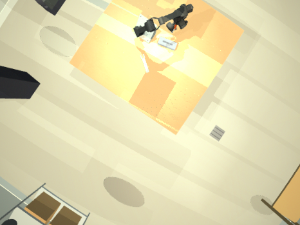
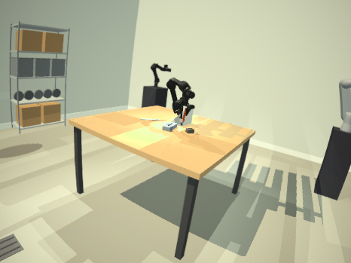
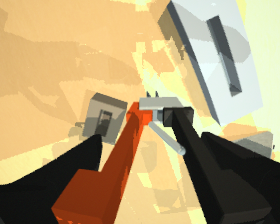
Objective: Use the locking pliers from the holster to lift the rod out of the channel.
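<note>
1. Tool [image 1: 175, 24] [image 2: 184, 111] [image 3: 151, 138]: one, on the only arm; grasping the pliers, whose red and black handles stand apart between its fingers.
2. Pliers [image 1: 175, 26] [image 2: 184, 115] [image 3: 120, 160]: hung below the tool, over the counter [image 1: 190, 66] [image 2: 162, 143] [image 3: 45, 55]; small jaws forward of the handles in the wrist view, apart from the slotted block.
3. Slotted block [image 1: 172, 46] [image 2: 169, 127] [image 3: 235, 42], pale: off to one side of the tool, ahead and to the right in the wrist view; near, not beneath it.
4. Rod: on the table, apart from that block.
5. Long axis: the slot runs steeply up the wrist view, leaning left at its far end. The handles spread roughly across it; a slight turn would probably square the jaws.
6. Holster [image 2: 189, 130] [image 3: 105, 120], small and dark: ahead-left of the tool in the wrist view, opposite the block.
7. Move due, as judged: sideways to the slot, align, then descend; a skewed descent could catch the rim.
</note>
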Robot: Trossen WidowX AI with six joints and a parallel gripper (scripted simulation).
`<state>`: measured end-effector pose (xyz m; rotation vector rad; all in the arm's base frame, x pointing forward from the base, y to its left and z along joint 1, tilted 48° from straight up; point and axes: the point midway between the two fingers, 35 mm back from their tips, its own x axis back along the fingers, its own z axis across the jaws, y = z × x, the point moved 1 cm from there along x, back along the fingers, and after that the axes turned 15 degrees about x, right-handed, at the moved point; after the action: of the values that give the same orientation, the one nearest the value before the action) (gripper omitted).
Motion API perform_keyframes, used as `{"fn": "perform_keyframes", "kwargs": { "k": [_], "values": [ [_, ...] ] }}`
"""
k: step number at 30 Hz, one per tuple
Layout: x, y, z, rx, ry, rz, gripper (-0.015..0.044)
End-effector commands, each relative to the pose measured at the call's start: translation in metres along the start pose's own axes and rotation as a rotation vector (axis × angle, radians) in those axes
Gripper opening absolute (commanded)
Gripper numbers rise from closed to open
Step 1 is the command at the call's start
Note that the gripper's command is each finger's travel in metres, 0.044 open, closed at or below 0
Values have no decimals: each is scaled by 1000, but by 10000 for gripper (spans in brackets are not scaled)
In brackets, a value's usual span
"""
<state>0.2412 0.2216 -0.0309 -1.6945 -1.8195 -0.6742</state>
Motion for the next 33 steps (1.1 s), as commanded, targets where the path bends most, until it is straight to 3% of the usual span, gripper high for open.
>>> {"fn": "perform_keyframes", "kwargs": {
  "k": [1, 33],
  "values": [
    [4, 3, -9, 29, 7, -9, 319],
    [3, 10, -62, 275, 1, -5, 319]
  ]
}}
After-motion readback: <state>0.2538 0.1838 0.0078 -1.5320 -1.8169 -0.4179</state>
